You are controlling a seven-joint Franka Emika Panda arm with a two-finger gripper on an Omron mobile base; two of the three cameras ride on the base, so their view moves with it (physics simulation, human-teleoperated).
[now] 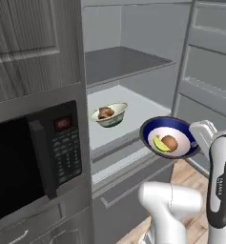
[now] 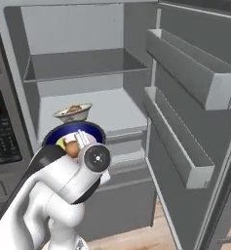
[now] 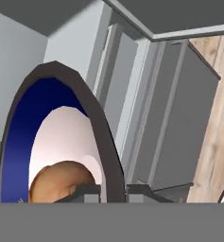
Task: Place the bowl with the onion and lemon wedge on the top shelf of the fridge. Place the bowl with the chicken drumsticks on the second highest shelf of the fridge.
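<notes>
My gripper [image 1: 195, 141] is shut on the right rim of the dark blue bowl [image 1: 168, 127], holding it in the air just in front of the open fridge [image 1: 148, 28]. The onion [image 1: 170, 142] and the lemon wedge [image 1: 159, 143] lie in its white inside. In the hand view the bowl's rim [image 3: 100, 124] runs between my fingertips [image 3: 85, 192], with the onion [image 3: 61, 182] close by. The cream bowl [image 1: 109, 115] with chicken drumsticks [image 1: 105, 112] stands on the shelf below the upper visible shelf [image 1: 124, 62]. From the right, the blue bowl [image 2: 66, 135] hangs before the cream bowl [image 2: 73, 113].
A black microwave [image 1: 24, 162] sits in the cabinet left of the fridge. The open fridge door with its bins [image 2: 195, 78] stands to the right. Drawers [image 1: 128, 162] lie below the shelf, and wooden floor [image 1: 190, 181] shows underneath.
</notes>
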